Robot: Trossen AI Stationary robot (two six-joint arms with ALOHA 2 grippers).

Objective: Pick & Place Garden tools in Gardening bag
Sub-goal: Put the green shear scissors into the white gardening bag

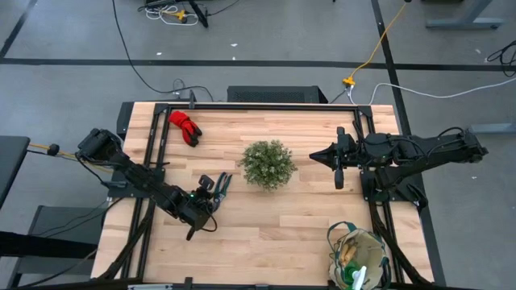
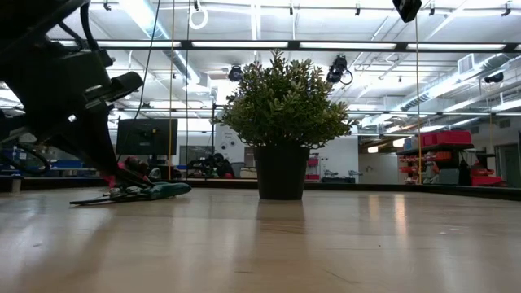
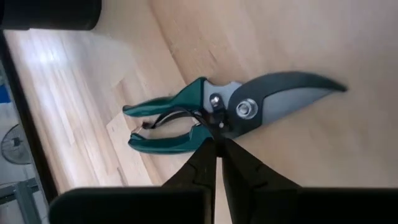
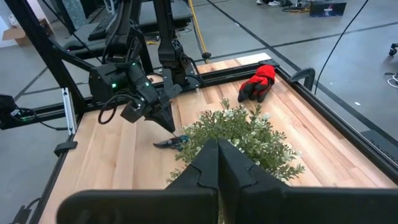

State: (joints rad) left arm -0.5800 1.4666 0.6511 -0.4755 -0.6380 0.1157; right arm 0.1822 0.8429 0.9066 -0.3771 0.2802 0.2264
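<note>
Light wooden worktop (image 1: 266,225) seen from above, with both dark arms over it. The left gripper (image 1: 208,190) is lowered onto the green-handled pruning shears with grey metal blades (image 3: 224,115), which lie flat on the worktop just left of the round bushy green plant in a dark pot (image 1: 268,164). In the left wrist view its jaws are drawn almost together at the shears' pivot; whether they actually pinch the tool there is hard to tell, since the fingertips meet at the edge of the handle. The shears' handles are spread and the blades closed.

The right gripper (image 1: 338,167) hangs above the worktop to the right of the plant, jaws shut on nothing.

The pair of red gloves (image 1: 185,126) lies near the far left corner, well apart from the shears. The rounded beige canvas gardening bag with dark green trim (image 1: 359,256) stands at the near right edge; wooden-handled tools and a white-and-green item show inside it, though they are too small to tell apart.
</note>
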